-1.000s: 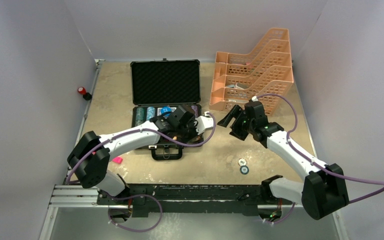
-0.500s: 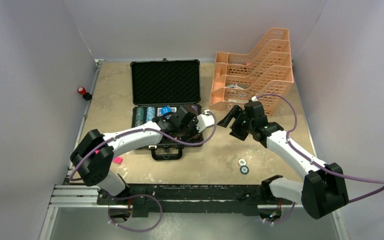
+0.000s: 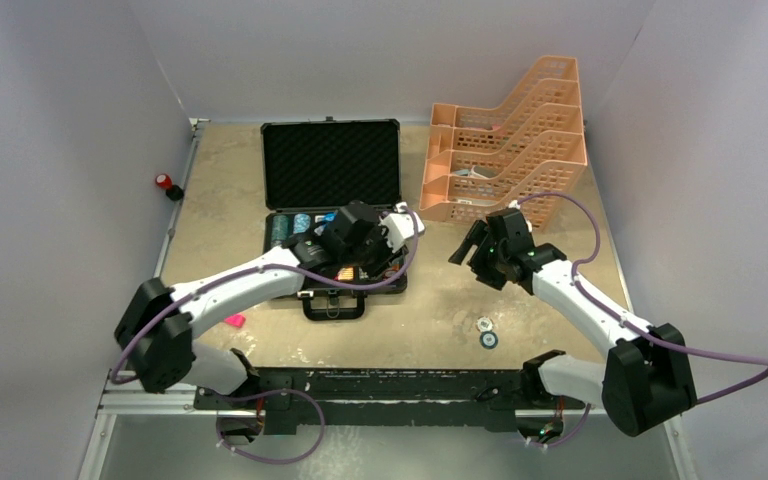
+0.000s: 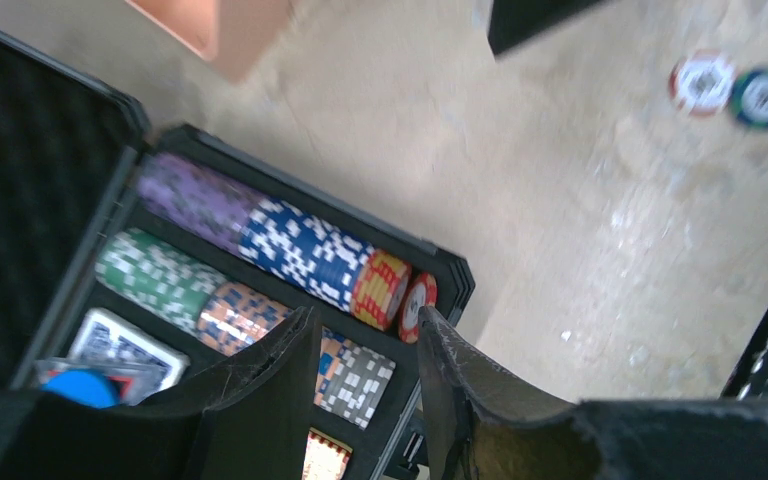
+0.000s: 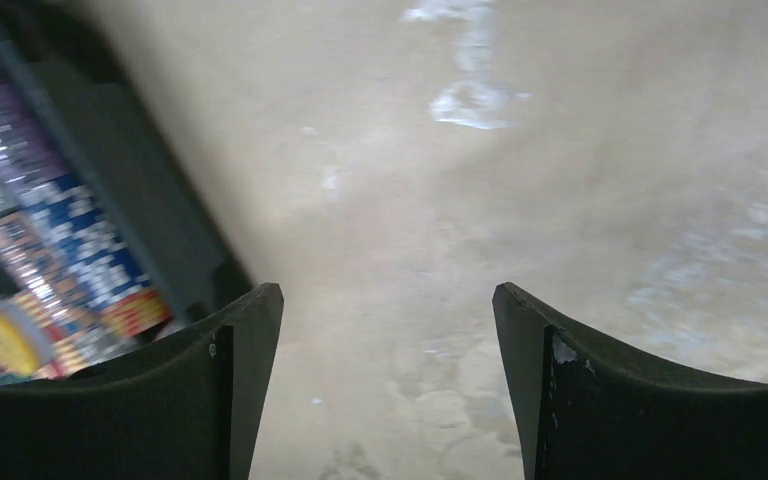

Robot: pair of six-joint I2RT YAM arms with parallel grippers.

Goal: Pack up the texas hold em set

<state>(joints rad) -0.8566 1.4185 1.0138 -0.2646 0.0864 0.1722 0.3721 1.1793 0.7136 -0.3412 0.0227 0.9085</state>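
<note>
The black briefcase [image 3: 330, 160] lies open with its foam lid flat behind the tray. The tray holds rows of multicoloured poker chips [image 4: 305, 250] and a card deck [image 4: 125, 345]; a red-and-white chip [image 4: 417, 303] leans at the front end of a row. My left gripper [image 3: 378, 245] [image 4: 365, 335] hovers over the tray's right part, open and empty. My right gripper [image 3: 467, 248] [image 5: 387, 305] is open and empty over bare table just right of the case [image 5: 100, 160]. Two loose round chips [image 3: 486, 331] [image 4: 732, 88] lie on the table near the front.
The peach lattice tray rack [image 3: 505, 150] stands at the back right, close behind my right gripper. A flat pink marker [image 3: 234, 320] lies near the left arm's base. A red button [image 3: 164, 182] sits past the table's left edge.
My left gripper has moved back slightly over the case, uncovering orange chips at the tray's front. My right gripper has shifted slightly nearer and tilted down.
</note>
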